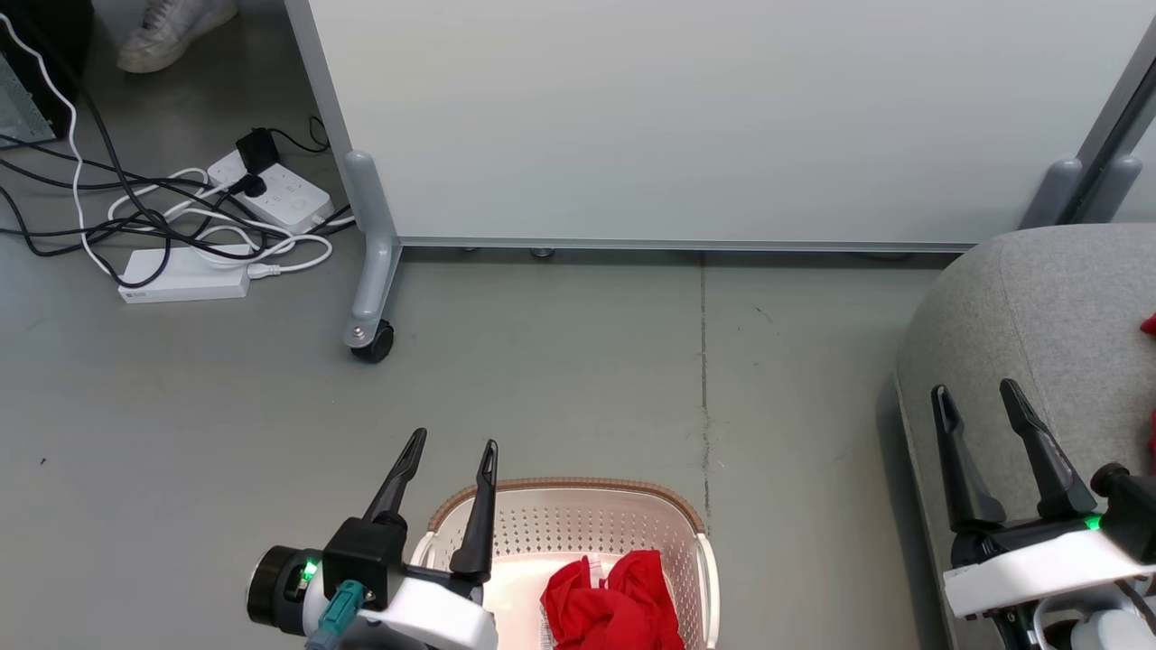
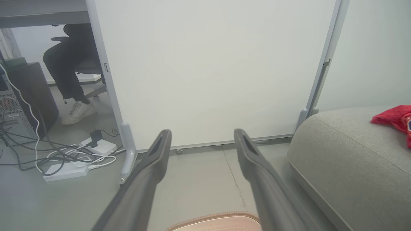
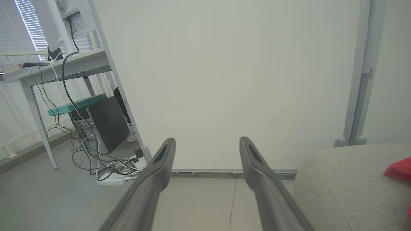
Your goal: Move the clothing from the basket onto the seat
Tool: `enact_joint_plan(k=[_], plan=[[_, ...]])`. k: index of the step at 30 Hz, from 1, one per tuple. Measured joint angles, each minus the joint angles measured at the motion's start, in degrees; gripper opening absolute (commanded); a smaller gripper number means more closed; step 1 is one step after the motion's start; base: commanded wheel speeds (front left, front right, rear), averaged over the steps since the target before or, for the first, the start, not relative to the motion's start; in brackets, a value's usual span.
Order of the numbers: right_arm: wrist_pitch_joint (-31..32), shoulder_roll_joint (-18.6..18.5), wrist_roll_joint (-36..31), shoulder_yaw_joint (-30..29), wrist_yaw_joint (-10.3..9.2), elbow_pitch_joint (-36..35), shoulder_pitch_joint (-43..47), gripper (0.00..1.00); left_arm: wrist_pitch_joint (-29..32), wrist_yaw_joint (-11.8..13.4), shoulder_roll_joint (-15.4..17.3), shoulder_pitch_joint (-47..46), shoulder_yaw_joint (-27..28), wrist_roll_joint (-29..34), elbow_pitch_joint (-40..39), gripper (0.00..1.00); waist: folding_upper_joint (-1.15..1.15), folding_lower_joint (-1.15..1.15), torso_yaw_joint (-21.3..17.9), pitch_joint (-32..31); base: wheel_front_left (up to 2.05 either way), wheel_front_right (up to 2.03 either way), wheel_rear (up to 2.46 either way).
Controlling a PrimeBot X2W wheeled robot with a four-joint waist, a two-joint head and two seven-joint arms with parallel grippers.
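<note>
Head view shows clothing (image 1: 614, 603) in basket (image 1: 578, 534); wrist views, red garment (image 2: 392, 118) on seat (image 2: 346, 160).

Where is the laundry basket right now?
In the head view the basket sits on the floor at bottom centre, beside the left gripper, red clothing inside, the grey seat to its right.

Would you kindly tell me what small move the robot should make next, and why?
Probably lower the left hand into the basket onto the red clothing bunched there. It hangs open and empty at the rim, while the right hand, also open, is by the seat, where another red piece already lies.
</note>
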Motion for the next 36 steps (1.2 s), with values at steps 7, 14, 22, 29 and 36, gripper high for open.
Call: enact_joint_plan(k=[7, 14, 22, 29, 36], plan=[[0.0, 0.19, -0.16, -0.18, 0.0, 0.33, 0.07, 1.0, 0.0, 0.25, 0.0, 0.0, -0.03, 0.0, 0.01, 1.0, 0.0, 0.0, 0.22, -0.05, 0.0, 0.0, 0.0], [0.0, 0.26, -0.18, -0.13, 0.0, 0.58, 0.07, 1.0, 0.0, 0.25, 0.0, 0.01, -0.43, 0.01, 0.12, 1.0, 0.0, 0.0, 0.58, 0.1, 0.0, 0.0, 0.0], [-0.01, 0.2, -0.16, -0.23, 0.0, 1.02, 0.04, 1.0, 0.0, 0.31, 0.0, 0.0, -0.67, 0.07, 0.31, 1.0, 0.0, 0.0, 0.71, -0.11, 0.0, 0.0, 0.0], [0.0, 0.13, -0.27, -0.01, 0.0, 1.15, -0.09, 1.0, 0.0, 0.36, 0.0, -0.09, -0.79, 0.1, 0.23, 1.0, 0.0, 0.0, 0.37, 0.54, 0.0, 0.0, 0.0], [-0.01, -0.87, -1.76, -1.01, 0.0, 1.69, -1.52, 1.0, 0.0, -0.32, 0.0, -2.19, -2.85, 1.02, 3.1, 1.0, 0.0, 0.0, -0.52, 3.57, 0.0, 0.0, 0.0]])
